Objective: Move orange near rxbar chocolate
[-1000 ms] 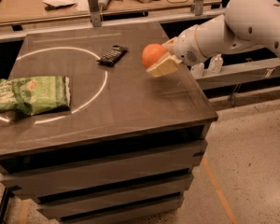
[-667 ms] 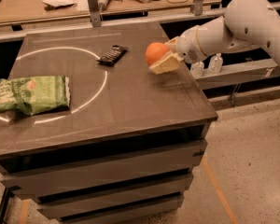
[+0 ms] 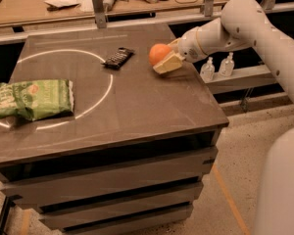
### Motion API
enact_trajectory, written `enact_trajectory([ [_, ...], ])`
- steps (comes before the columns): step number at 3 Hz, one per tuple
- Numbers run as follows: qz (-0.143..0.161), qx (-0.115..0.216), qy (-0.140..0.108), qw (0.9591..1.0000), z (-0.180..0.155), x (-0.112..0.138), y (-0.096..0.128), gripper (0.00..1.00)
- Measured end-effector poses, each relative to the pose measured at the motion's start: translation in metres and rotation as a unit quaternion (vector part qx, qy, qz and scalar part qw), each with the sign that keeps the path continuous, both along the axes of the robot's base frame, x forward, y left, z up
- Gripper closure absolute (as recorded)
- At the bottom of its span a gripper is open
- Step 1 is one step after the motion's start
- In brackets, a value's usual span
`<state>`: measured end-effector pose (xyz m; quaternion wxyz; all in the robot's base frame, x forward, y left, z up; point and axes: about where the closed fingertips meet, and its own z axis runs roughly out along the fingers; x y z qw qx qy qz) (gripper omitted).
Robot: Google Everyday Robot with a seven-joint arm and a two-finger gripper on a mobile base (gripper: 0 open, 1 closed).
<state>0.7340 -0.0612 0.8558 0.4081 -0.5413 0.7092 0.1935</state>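
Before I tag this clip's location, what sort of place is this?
Probably a robotics lab: a cluttered workbench behind, a table marked with a white circle, and the gripper holding an orange near its far right corner.

At the surface's [image 3: 147, 106] right rear, the claw [image 3: 165, 58] clasped the orange [image 3: 158, 53], hiding its right side; the green bag [image 3: 34, 98] was cropped left.

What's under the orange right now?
The gripper holds the orange above the table, far right; one pale finger sits beneath it. The second finger is partly hidden.
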Motion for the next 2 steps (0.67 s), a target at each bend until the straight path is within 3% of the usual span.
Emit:
enact_trajectory([
  [2,0.031,0.022,-0.005,0.9993,-0.001,0.035,0.040,1.00],
])
